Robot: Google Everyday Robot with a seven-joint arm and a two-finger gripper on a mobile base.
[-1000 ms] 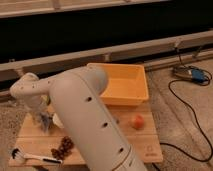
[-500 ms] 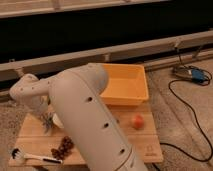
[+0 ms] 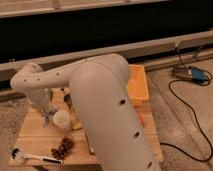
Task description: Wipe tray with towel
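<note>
The arm's broad link (image 3: 107, 110) now hides more of the yellow tray (image 3: 139, 85) than half a second ago. The gripper (image 3: 47, 116) has risen over the left of the wooden table (image 3: 35, 137); whether it holds anything I cannot tell. One tray lies well right of it, past the link, and one white, round tub lies just beside it.

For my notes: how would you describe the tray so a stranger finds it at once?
Start at the wooden table. The tray sits at its far right corner, partly hidden behind the white arm, across from the claw hanging over the table's left side. It is the only yellow, walled thing there.
</note>
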